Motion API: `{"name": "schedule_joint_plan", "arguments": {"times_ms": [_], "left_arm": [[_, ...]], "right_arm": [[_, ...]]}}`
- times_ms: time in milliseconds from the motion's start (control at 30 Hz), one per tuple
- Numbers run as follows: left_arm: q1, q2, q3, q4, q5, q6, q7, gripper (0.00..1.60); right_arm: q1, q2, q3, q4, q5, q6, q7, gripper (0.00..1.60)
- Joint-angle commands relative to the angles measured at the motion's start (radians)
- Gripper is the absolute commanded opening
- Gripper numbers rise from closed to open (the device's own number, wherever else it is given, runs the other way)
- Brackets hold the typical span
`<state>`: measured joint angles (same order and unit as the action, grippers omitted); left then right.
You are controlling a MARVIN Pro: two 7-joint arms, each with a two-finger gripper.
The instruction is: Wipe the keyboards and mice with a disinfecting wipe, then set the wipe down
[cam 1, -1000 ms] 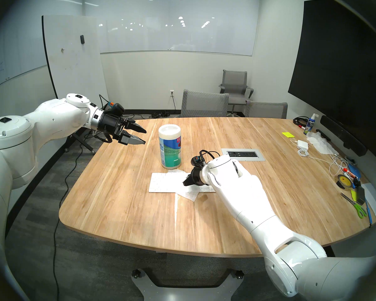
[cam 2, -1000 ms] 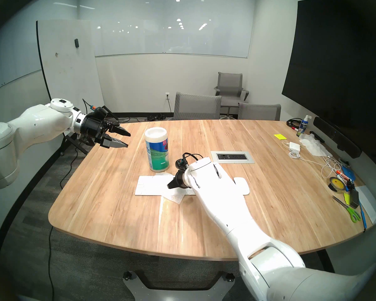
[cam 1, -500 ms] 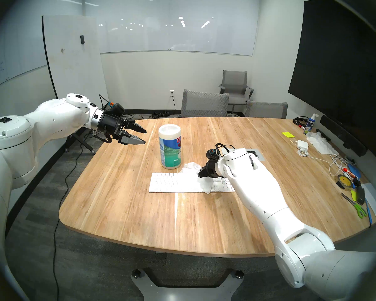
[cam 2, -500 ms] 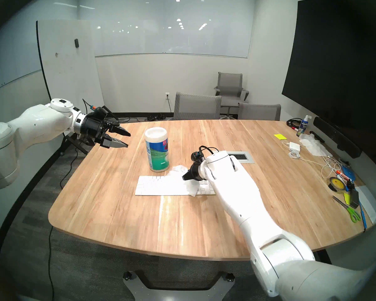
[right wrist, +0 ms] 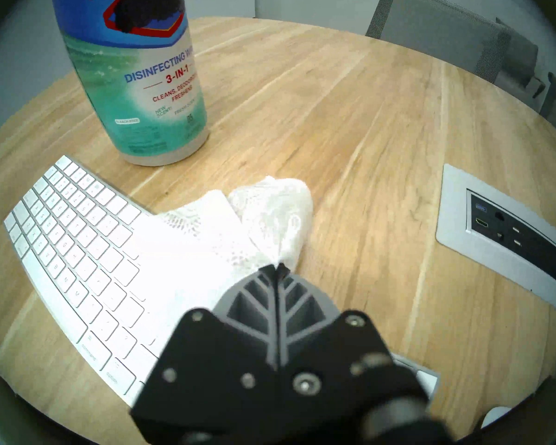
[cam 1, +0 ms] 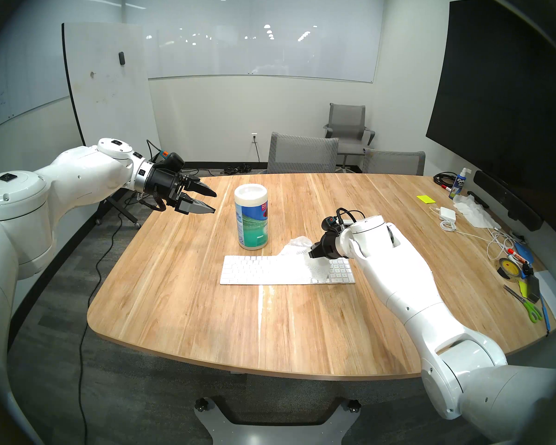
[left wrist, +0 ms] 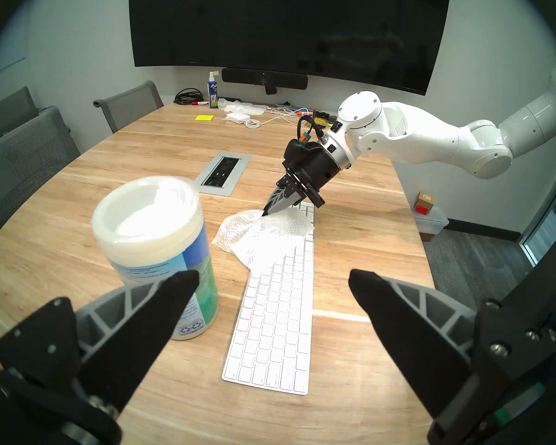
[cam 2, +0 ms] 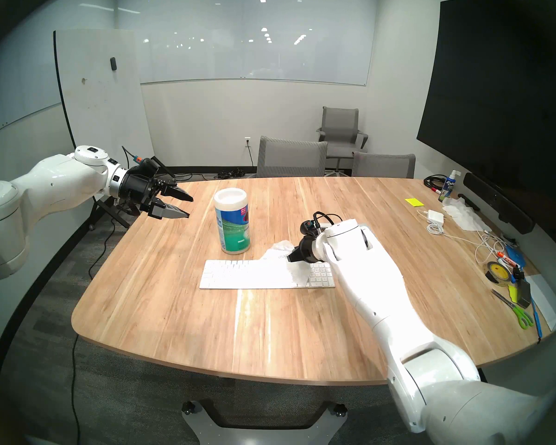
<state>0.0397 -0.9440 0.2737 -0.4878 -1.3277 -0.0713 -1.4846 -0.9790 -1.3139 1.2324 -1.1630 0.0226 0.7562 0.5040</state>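
Note:
A long white keyboard lies flat mid-table. A crumpled white wipe drapes over its right part and its far edge. My right gripper is shut on the wipe, tips pressed down by the keyboard's far edge, left of the number pad. My left gripper hovers open and empty over the table's left edge. The mouse shows only as a white sliver; my right arm hides it in the head views.
A wipes canister stands just behind the keyboard's left half. A grey outlet panel is set into the table beyond my right gripper. Cables, a tape roll and scissors crowd the right edge. Chairs stand behind.
My right gripper has dragged the wipe rightward along the keyboard, from its left-middle towards the number pad, uncovering the left keys. The left arm has not moved.

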Motion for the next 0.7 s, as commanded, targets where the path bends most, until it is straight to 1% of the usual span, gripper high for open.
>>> {"name": "schedule_joint_plan", "arguments": {"times_ms": [0,667], "left_arm": [[-0.025,0.0,-0.005,0.001,-0.009,0.002,0.001,1.6],[-0.024,0.0,-0.007,0.002,-0.007,0.001,0.001,1.6]], "right_arm": [[0.026,0.04,0.026,0.011,0.006,-0.029,0.02,0.0],[0.081,0.115,0.1,0.092,0.014,-0.071,0.065,0.0]]}}
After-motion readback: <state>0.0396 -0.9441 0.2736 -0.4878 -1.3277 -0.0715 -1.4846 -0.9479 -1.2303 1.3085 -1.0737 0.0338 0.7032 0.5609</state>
